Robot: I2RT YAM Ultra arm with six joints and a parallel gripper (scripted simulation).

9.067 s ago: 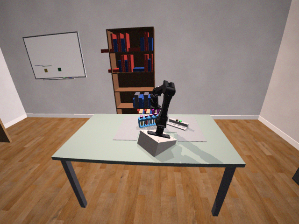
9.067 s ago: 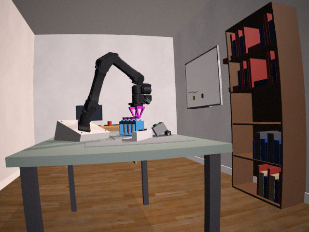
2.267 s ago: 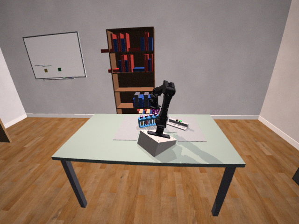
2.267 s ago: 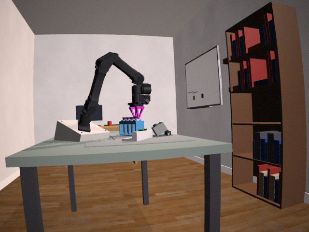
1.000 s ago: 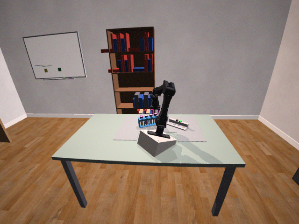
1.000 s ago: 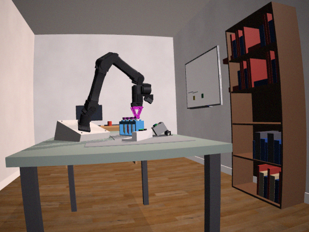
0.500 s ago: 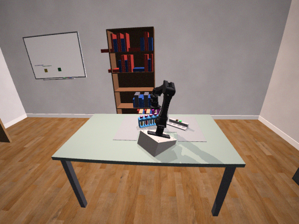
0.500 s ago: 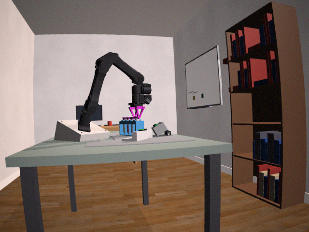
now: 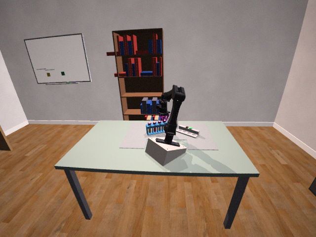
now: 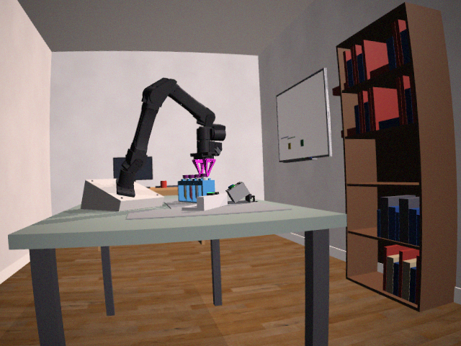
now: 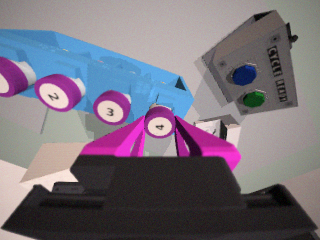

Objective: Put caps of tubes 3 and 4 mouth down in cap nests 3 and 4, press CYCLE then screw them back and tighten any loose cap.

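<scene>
While the top view hides most of it behind the arm, the wrist camera gives a clean count: four purple round screw caps with white numbered dots sitting in a row on the bright blue decapping station block point(image 11: 107, 62). You can read cap 2 point(image 11: 58, 93), cap 3 point(image 11: 112, 107) and cap 4 point(image 11: 159, 123); the one at the far left edge point(image 11: 11, 77) is cut off, so its number can't be read. There are two keys on the small grey angled desk point(image 11: 280, 75), a blue one point(image 11: 244, 74) and a green one point(image 11: 254, 98).

The black six-joint arm point(image 10: 168, 91) rises from the grey wedge-shaped pedestal point(image 10: 97, 193), arches over and points its wrist straight down over the right end of the station. The magenta-fingered gripper point(image 11: 160, 131) is clamped on cap 4, one finger on each side of it, with the cap on its tube at the end of the row.

Only the exterior view shows the whole arch of the arm and the white cap tray block point(image 10: 210, 202) in front of the station, with what looks like a small green light on it, though it's tiny there. The top view adds the pale grey mat point(image 9: 132, 140) under everything.
</scene>
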